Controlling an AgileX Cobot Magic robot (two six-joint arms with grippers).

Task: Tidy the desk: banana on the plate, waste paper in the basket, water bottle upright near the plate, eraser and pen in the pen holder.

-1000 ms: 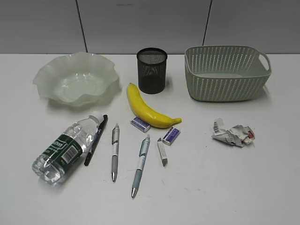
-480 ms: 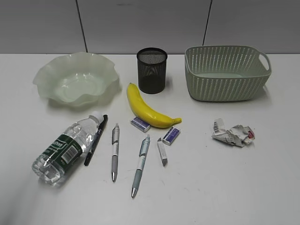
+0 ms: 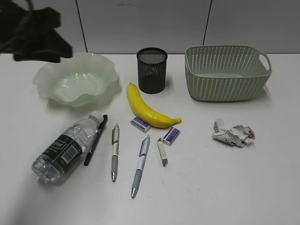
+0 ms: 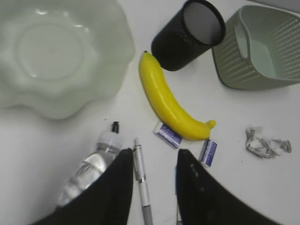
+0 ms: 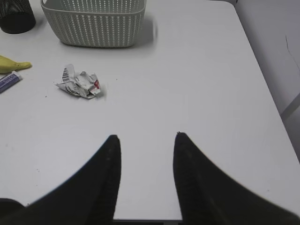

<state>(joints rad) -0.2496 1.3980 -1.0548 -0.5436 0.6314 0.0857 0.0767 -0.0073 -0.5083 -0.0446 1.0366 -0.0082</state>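
From the exterior view we see the banana (image 3: 151,112) lying on the tabletop (image 3: 225,183) between the plate (image 3: 75,79) and basket (image 3: 227,72), in front of the pen holder (image 3: 152,70); the water bottle (image 3: 65,147) lies on its side

From the left wrist we find the left gripper (image 4: 154,159) open and empty above a pen (image 4: 141,183)

From the right wrist, our right gripper (image 5: 146,143) is open, empty, well apart from the waste paper (image 5: 78,83)
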